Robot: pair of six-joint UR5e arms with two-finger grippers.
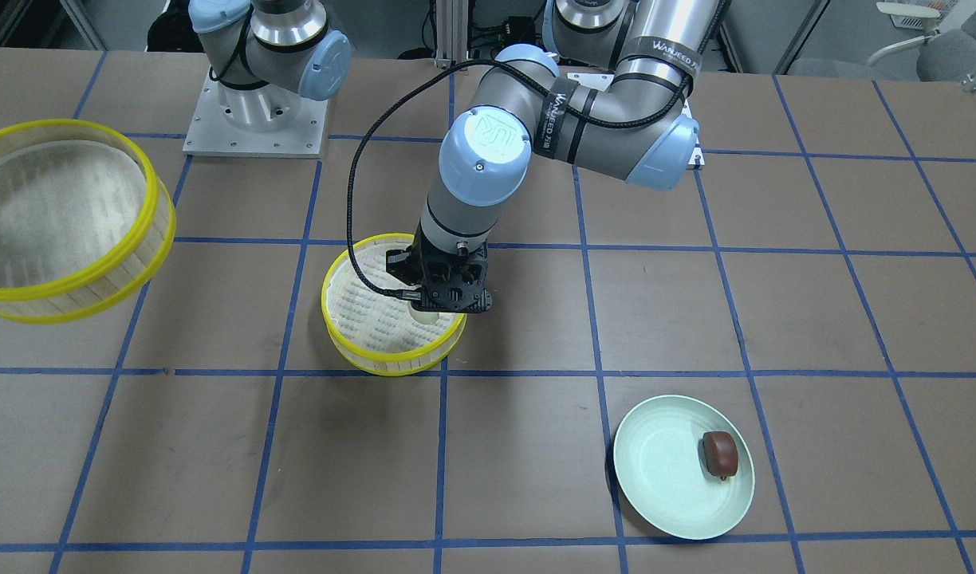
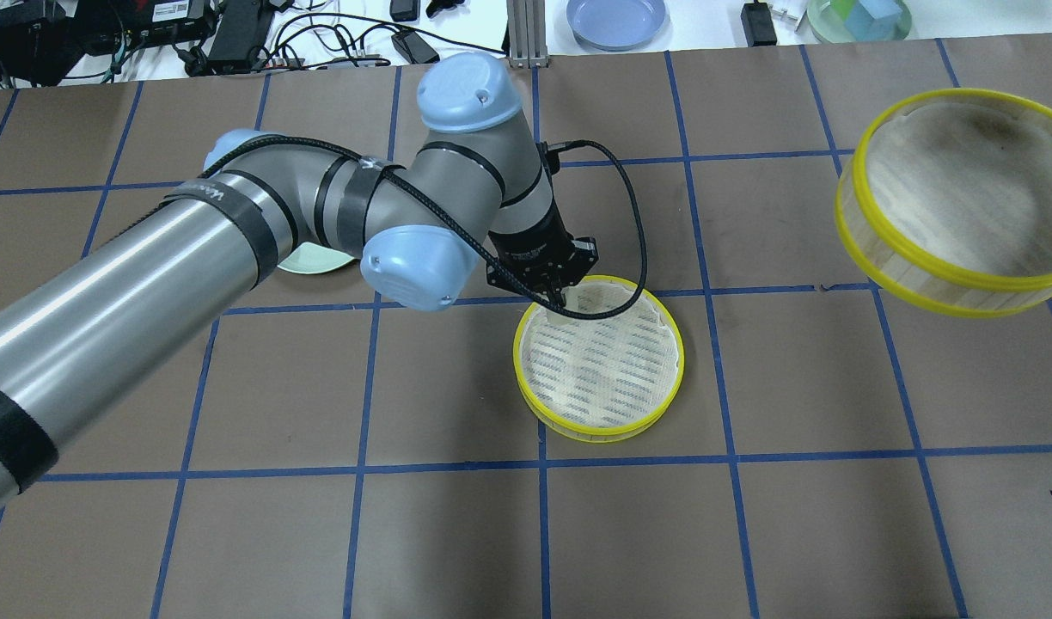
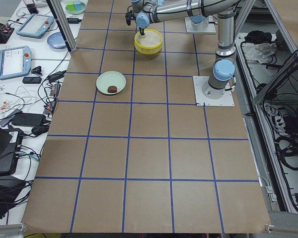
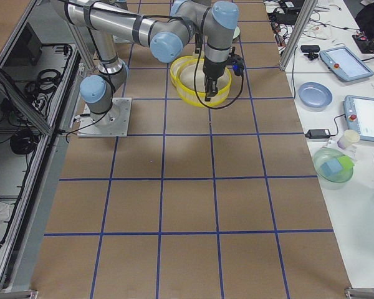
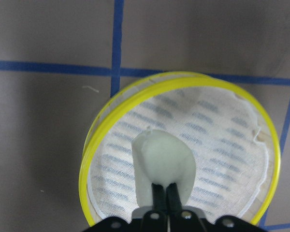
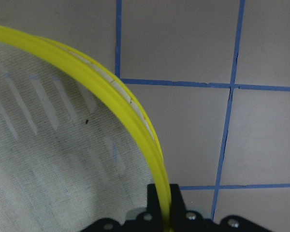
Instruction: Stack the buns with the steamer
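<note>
My left gripper (image 5: 165, 186) is shut on the pale cream bun (image 5: 162, 159) and holds it low over the left part of a yellow-rimmed steamer tray (image 5: 94, 145) that stands on the table (image 1: 352, 351). The same gripper shows in the front view (image 1: 434, 311) and in the overhead view (image 2: 560, 297). My right gripper (image 6: 164, 205) is shut on the yellow rim of a second steamer tier (image 2: 938, 275), which hangs in the air to the robot's right (image 1: 73, 295). The dark reddish-brown bun (image 1: 719, 453) lies on the pale green plate (image 1: 663, 470).
The left arm hides most of the green plate (image 2: 311, 262) in the overhead view. A blue plate (image 2: 616, 19) and a green bowl (image 2: 861, 17) stand beyond the table's far edge. The right arm's base plate (image 1: 253, 127) is bolted on the robot's side.
</note>
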